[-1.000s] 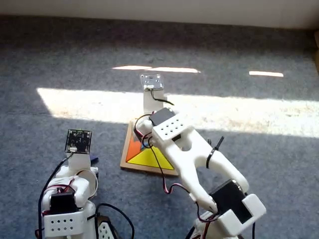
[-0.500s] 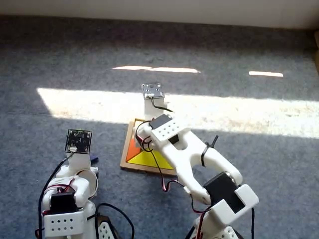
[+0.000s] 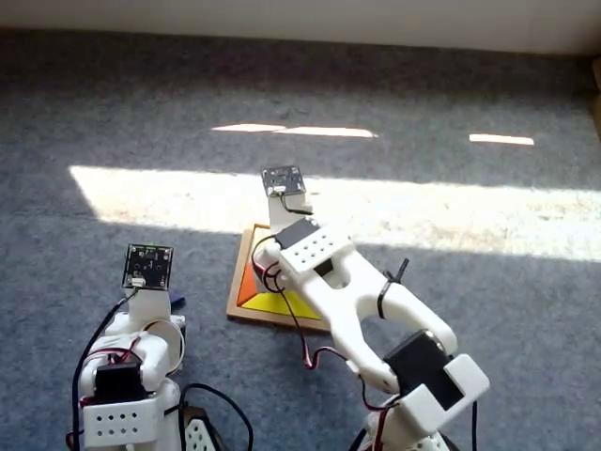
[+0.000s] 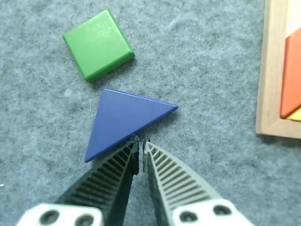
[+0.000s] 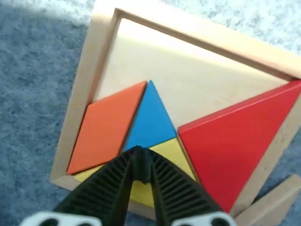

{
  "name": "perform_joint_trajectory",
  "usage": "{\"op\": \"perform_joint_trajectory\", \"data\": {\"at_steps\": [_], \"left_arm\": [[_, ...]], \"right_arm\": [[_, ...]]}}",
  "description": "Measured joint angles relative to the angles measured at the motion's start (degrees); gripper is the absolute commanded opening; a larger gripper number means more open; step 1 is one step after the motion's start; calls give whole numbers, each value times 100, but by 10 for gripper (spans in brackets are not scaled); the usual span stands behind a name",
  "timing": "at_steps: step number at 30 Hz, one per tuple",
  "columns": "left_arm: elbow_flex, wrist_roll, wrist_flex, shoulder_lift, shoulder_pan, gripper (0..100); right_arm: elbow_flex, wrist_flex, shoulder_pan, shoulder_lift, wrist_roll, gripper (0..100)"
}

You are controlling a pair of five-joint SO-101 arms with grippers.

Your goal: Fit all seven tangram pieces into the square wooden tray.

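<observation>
Wooden tray (image 5: 100, 42) is lying under the closed right end effector (image 5: 140, 162), closed left end effector (image 4: 139, 143) sitting beside the blue triangle (image 4: 124, 117).

Grey-blue carpet floor (image 3: 113, 113), broad sunlit band (image 3: 169, 197) across it, pale wall strip (image 3: 282, 19) beyond

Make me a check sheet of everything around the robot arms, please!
Surface: grey carpet, sunlit band across it.
Job's things: wooden tray holds orange piece, light blue triangle, yellow piece, red triangle; green square and dark blue triangle lie on the carpet beside it.
Clutter: wooden strip by the tray's corner, purpose unclear.
Grippers: left gripper shut, tips at the dark blue triangle's edge; right gripper shut above the tray.
Cables: red and black wires on the right arm; black cable by the left arm's base.
Surroundings: pale wall at the far edge.
</observation>
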Motion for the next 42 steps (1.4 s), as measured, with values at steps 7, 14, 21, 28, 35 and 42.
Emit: {"op": "perform_joint_trajectory", "data": {"at_steps": [7, 14, 21, 28, 35, 42], "left_arm": [[0, 0, 0, 0, 0, 43], [0, 0, 0, 0, 0, 43], [0, 0, 0, 0, 0, 43], [0, 0, 0, 0, 0, 43], [0, 0, 0, 0, 0, 43], [0, 0, 0, 0, 0, 43]], "right_arm": [[0, 774, 255, -2215, 0, 8], [0, 1697, 1292, -4097, 0, 8], [220, 2804, 1873, -4387, 993, 8], [2154, 1723, 2057, -4422, 1204, 12], [3578, 607, 2057, -4457, 2453, 117], [3622, 651, 2084, -4475, 2760, 238]]}}
